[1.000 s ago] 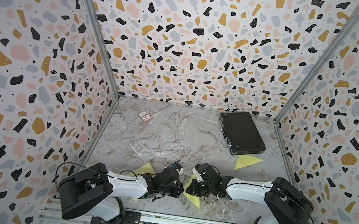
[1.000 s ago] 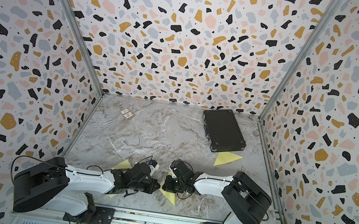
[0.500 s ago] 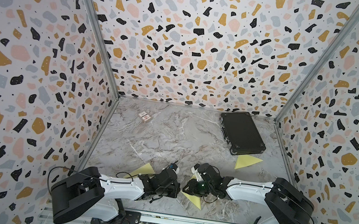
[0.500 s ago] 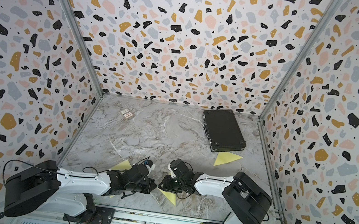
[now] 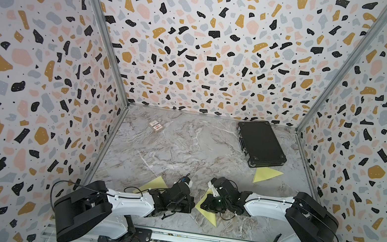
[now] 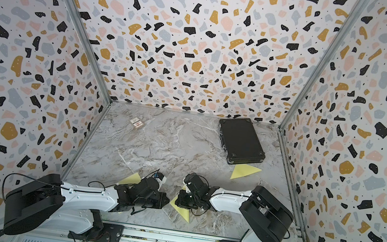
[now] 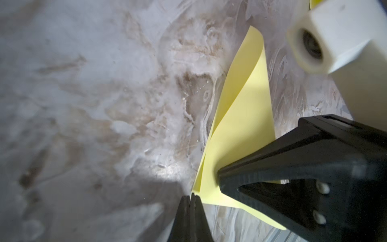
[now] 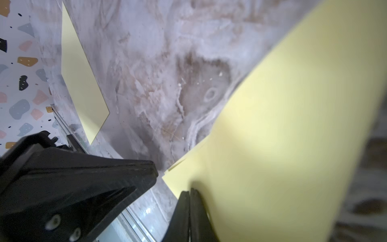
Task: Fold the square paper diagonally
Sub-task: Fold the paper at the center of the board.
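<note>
A yellow square paper [image 5: 207, 214] [image 6: 183, 213] lies half folded near the table's front edge, between my two arms. In the left wrist view its layers [image 7: 240, 125] stand apart and curl up. My left gripper [image 7: 191, 197] [image 5: 192, 206] is shut, its tips touching the paper's near corner. My right gripper [image 8: 189, 191] [image 5: 202, 205] is shut too, tips pressed onto the paper's top layer [image 8: 282, 125]. Nothing shows between its jaws. My right gripper hides part of the sheet in both top views.
A second yellow sheet [image 5: 151, 185] [image 8: 81, 83] lies partly under my left arm. A yellow triangle [image 5: 266, 174] sits beside a black case [image 5: 261, 145] at the back right. A small box [image 5: 155, 126] is at the back left. The front rail is close behind both grippers.
My left arm has shifted slightly. The right gripper stays on the paper, in almost the same place.
</note>
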Robot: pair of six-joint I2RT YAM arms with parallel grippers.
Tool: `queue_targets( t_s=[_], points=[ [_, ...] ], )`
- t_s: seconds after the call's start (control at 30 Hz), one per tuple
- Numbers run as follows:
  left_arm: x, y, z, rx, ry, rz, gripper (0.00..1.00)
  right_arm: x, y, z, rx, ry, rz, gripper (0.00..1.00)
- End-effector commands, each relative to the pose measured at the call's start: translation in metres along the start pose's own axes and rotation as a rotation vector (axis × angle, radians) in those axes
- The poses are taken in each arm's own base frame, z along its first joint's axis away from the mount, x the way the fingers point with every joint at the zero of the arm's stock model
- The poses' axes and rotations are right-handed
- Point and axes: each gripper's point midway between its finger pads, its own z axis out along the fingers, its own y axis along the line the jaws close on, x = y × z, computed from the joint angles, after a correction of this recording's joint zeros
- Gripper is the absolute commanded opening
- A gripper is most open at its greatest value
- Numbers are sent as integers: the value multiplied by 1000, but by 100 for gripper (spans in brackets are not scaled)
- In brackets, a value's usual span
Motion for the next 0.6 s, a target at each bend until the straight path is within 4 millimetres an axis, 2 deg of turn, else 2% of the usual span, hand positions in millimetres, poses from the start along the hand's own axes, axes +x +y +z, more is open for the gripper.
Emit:
queue_targets(
  t_s=[0.0, 0.27, 0.57],
  points=[
    [-6, -14, -4, 57, -26, 7, 0, 19, -33, -2, 123, 46, 32, 5],
    [-10, -37, 1, 113, -9, 46, 0, 19, -34, -2, 124, 47, 32, 4],
    [-6, -35, 14, 95, 17, 50, 0, 19, -34, -3, 123, 44, 31, 4]
  ],
)
